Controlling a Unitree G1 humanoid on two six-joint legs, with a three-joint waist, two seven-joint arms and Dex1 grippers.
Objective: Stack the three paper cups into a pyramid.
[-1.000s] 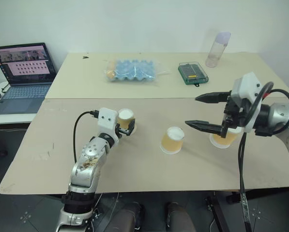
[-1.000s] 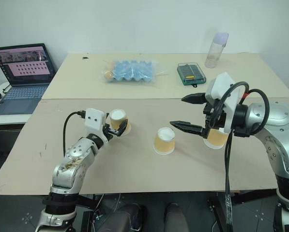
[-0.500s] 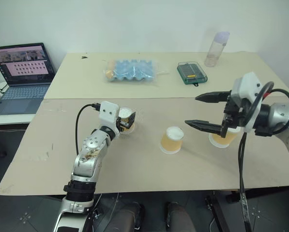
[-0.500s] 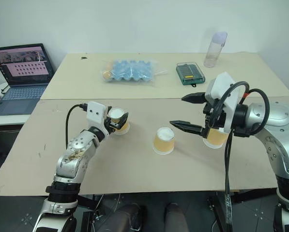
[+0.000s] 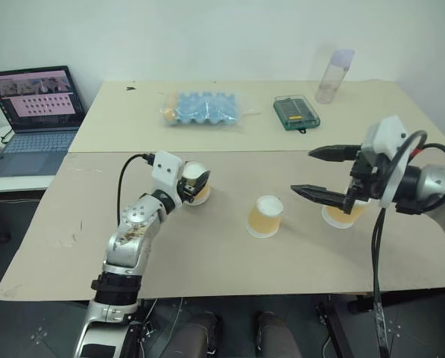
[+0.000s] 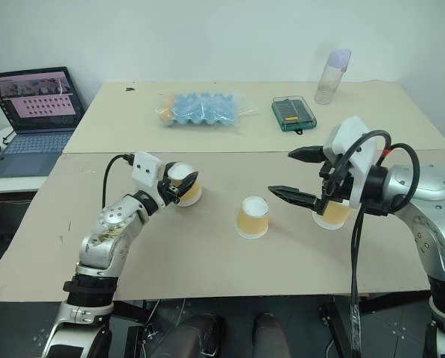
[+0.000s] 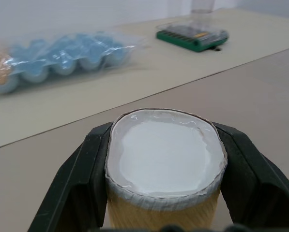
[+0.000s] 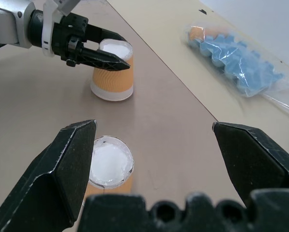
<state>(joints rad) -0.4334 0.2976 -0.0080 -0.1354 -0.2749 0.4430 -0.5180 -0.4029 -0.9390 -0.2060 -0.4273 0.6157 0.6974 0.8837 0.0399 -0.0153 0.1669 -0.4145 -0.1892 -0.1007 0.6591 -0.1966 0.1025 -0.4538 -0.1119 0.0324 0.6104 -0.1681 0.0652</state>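
Head view: left gripper (image 5: 193, 186) pinches one cup (image 5: 196, 181); right gripper (image 5: 320, 173) spread, two cups (image 5: 264, 216) unstacked below.

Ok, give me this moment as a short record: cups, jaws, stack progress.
left cup: upside down, clamped near its top by the left gripper
middle cup: upside down on the table, free
right cup: on the table, partly behind the right gripper
right jaws: wide open, holding nothing
stack: not begun, cups apart
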